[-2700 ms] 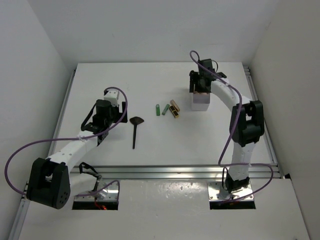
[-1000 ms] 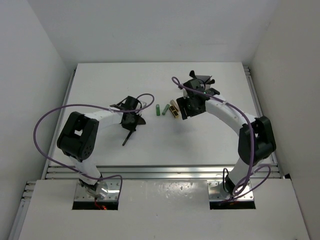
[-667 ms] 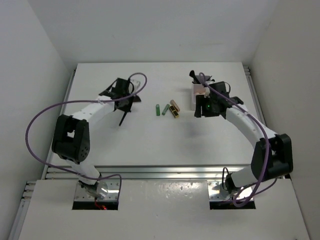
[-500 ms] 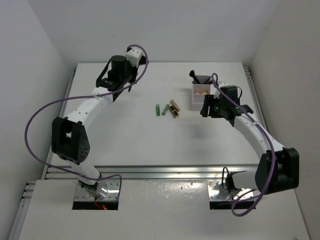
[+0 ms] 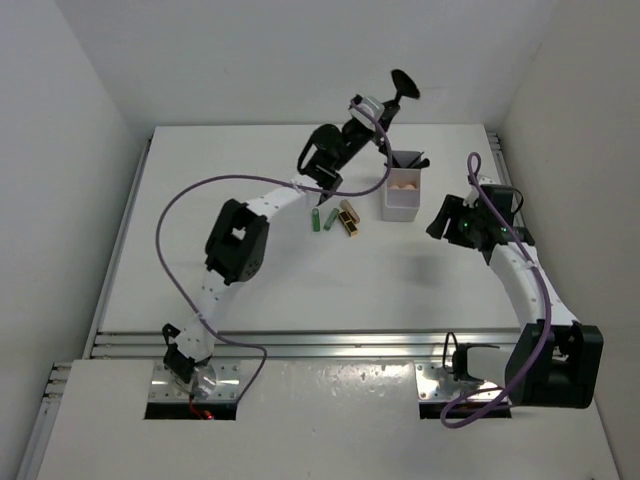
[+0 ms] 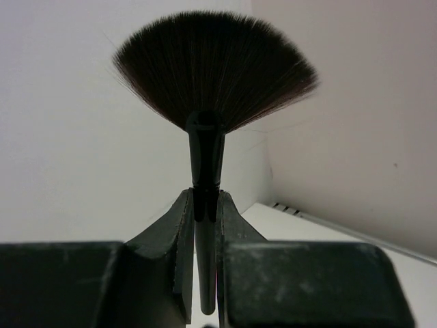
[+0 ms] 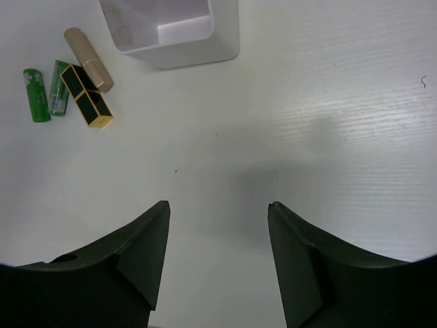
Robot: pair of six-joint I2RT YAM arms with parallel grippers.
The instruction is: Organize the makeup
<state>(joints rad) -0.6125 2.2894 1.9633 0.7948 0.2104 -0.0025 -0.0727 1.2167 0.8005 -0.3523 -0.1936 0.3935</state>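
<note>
White desk (image 5: pixel 300 280) setup: left end effector (image 6: pixel 205 205) clamped on a black fan-headed makeup brush (image 6: pixel 213 68), held high; right end effector (image 7: pixel 217 208) is spread apart near the white plastic box (image 7: pixel 218 37).

Box: a white open-topped box (image 5: pixel 401 208) stands upright on the worktop (image 5: pixel 250 280), ahead and to the left of the right pincer (image 5: pixel 441 217), clear of its tips.
Worktop: white and faintly grained, spreading beneath and around that pincer.
Walls: plain white panels (image 5: pixel 300 60) close in beyond the pincer on three sides.
Rail: an aluminium rail (image 5: pixel 320 343) runs along the near edge, behind the pincer.
</note>
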